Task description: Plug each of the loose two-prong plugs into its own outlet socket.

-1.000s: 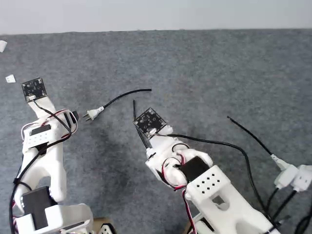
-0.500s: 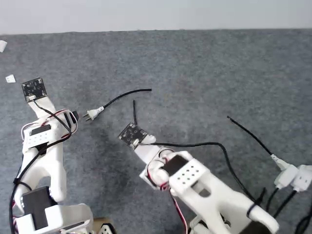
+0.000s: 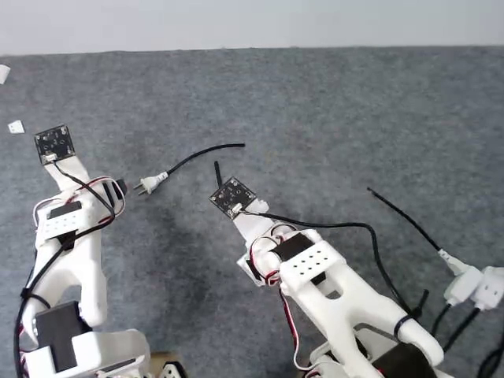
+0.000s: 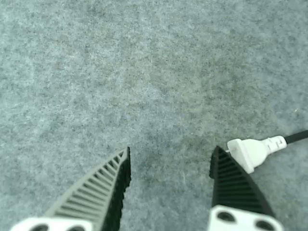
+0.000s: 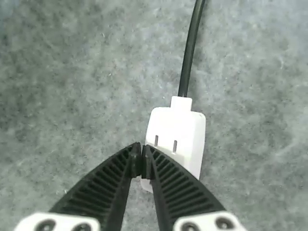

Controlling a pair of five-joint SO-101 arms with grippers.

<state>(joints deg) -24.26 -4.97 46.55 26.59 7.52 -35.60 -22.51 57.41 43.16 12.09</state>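
White plug [image 3: 150, 183] lies just at 3 o'clock of the left gripper [image 4: 172, 150], jaws apart, prongs [image 3: 138, 189] facing it, cord [image 3: 197, 153] trailing toward 2 o'clock. Left arm [image 3: 71, 236] nearer. Right gripper [image 5: 142, 147] closed on nothing, tips at the socket [image 5: 177, 139] edge.

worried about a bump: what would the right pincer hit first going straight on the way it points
The white outlet socket: the shut right pincer points at its slotted face, tips just beside the two slots. Whether they touch it is unclear; the socket's black cord runs on beyond.
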